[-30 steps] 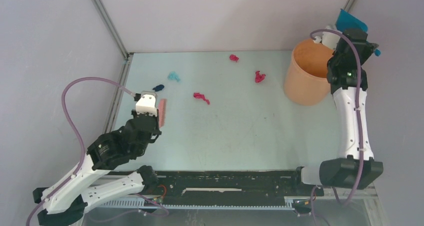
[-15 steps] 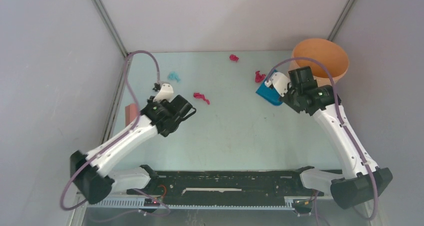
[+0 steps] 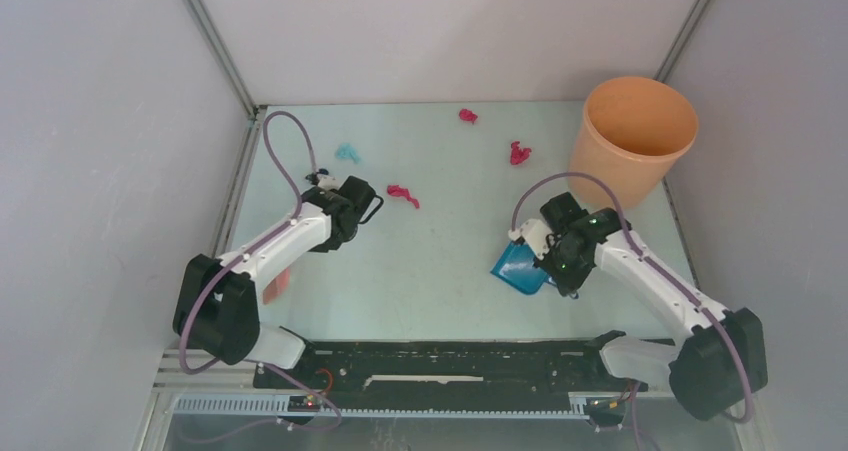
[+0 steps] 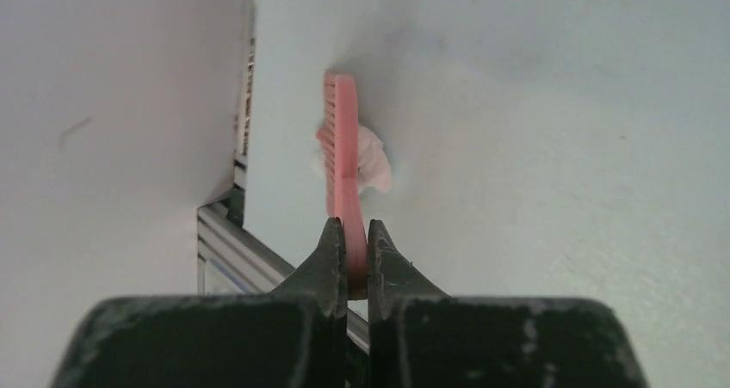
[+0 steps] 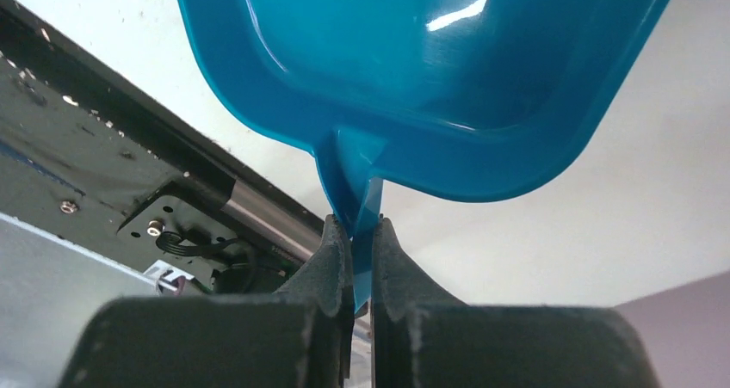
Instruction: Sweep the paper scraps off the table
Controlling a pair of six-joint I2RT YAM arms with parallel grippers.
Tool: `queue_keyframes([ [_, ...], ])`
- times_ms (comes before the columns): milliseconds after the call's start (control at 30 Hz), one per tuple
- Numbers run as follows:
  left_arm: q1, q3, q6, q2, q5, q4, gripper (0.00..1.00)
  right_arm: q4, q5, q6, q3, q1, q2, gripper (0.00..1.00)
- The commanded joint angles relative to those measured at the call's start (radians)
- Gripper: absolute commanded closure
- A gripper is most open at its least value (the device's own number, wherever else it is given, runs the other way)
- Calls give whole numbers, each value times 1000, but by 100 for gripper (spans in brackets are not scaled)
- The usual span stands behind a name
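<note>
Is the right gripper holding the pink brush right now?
No, the right gripper is shut on the handle of the blue dustpan.

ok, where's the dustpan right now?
In the top view the blue dustpan is right of centre over the table's near half, its handle clamped in the right gripper, nearer than the orange bucket.

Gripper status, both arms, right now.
Left gripper: closed, holding the pink brush by its handle.
Right gripper: closed, holding the blue dustpan by its handle.
</note>
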Motion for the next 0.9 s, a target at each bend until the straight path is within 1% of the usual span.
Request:
queue_keyframes([
  [0,-8,9,63,-58,245,124,100,66,19,57,-60,81,57,100],
  [100,-63,41,83,-87,396,165,100,100,24,51,-61,102,96,100],
  [200,-150,70,68,-104,524,219,100,154,33,50,-48,127,155,100],
  [300,-226,88,51,-109,659,321,100,242,33,76,-18,135,227,98],
  [367,-261,99,22,-120,703,393,100,280,11,75,12,135,289,98],
  [467,-289,130,3,-130,717,454,100,241,-19,68,65,145,377,96],
  [500,-292,143,1,-133,707,456,100,226,-30,63,73,147,388,94],
  [567,-292,172,6,-145,692,448,100,189,-57,51,75,153,385,88],
  [600,-292,182,8,-156,676,443,100,167,-72,44,74,153,372,82],
  [667,-292,186,17,-194,641,451,100,127,-109,28,68,149,325,65],
  [700,-292,182,23,-218,617,462,100,118,-114,23,61,146,294,59],
  [800,-291,167,51,-292,557,494,100,115,-108,12,24,134,190,50],
  [867,-289,167,90,-326,517,508,100,131,-95,-1,-26,128,135,47],
])
